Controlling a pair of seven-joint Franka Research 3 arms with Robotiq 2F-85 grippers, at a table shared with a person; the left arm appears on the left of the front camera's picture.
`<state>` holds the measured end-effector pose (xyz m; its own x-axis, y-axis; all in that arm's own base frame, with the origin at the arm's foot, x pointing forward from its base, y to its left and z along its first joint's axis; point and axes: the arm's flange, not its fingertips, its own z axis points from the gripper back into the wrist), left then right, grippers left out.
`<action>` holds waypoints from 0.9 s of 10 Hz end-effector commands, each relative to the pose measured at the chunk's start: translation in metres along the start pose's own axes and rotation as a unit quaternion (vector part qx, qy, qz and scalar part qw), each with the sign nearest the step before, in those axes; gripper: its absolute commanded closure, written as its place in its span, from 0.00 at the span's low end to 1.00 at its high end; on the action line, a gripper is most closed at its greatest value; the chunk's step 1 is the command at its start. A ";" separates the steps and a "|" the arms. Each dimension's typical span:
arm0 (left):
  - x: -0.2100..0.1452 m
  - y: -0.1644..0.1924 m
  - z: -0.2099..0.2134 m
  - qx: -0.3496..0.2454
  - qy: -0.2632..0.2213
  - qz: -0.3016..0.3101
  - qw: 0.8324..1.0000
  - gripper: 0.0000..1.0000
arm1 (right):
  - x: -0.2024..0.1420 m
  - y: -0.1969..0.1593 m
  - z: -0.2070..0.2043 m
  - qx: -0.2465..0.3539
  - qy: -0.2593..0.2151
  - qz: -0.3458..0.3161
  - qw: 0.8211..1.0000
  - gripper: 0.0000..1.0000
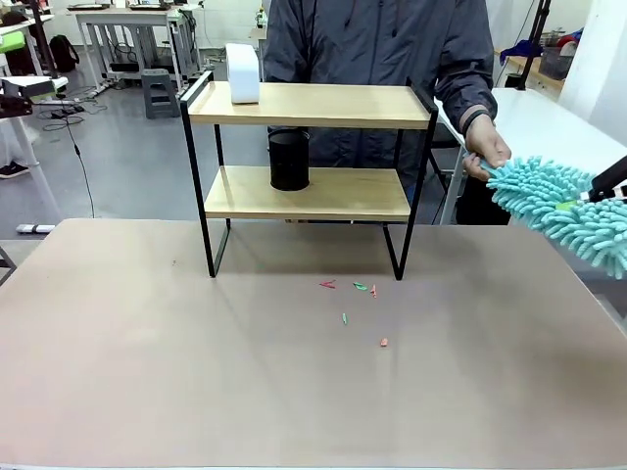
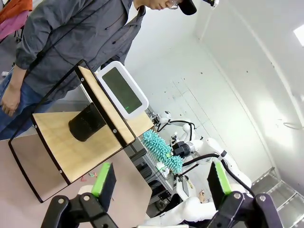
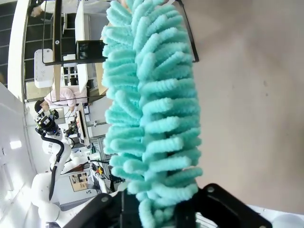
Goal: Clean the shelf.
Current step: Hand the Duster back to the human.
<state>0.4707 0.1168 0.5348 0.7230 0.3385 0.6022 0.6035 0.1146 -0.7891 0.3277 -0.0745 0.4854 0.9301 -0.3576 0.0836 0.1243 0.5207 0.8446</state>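
Nearest the front camera lies the bare tan tabletop (image 1: 196, 372), with a few small coloured scraps (image 1: 355, 294) scattered just ahead of the shelf's feet. Going left to right: the shelf (image 1: 309, 105) stands at the far middle of the table, its long boards running side to side, with a white box-shaped device (image 1: 242, 73) on the left of the top board and a black mesh cup (image 1: 289, 160) on the lower one. Behind it stands a person, whose hand (image 1: 487, 152) touches the tip of a teal chenille duster (image 1: 563, 211) at the right edge.

The right gripper (image 3: 159, 209) sits at the duster's base, the fluffy head rising between its fingers; the fluff hides the pads, so whether it is clamped I cannot tell. The shelf lies to the left of that duster, well apart, so the right arm is the one placed to sweep it.

The left gripper (image 2: 159, 178) hangs with jaws spread wide and nothing between them, facing the shelf (image 2: 76, 142).
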 end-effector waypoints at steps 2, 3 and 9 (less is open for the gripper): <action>-0.001 -0.002 -0.001 -0.002 0.004 -0.001 1.000 0.00 | -0.003 -0.001 0.001 0.013 -0.003 0.009 1.000 0.24; -0.001 -0.002 -0.001 -0.002 0.004 -0.001 1.000 0.00 | -0.004 -0.001 0.002 0.018 -0.005 0.011 1.000 0.00; -0.122 0.059 -0.074 0.070 0.236 0.163 0.955 0.00 | -0.020 0.024 -0.004 0.051 0.004 0.058 0.997 0.00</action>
<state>0.4473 0.0224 0.4320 0.9457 0.0022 0.3249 0.3207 0.1548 -0.9344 0.3207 -0.0652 0.5039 0.9343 -0.3284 0.1390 0.0501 0.5068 0.8606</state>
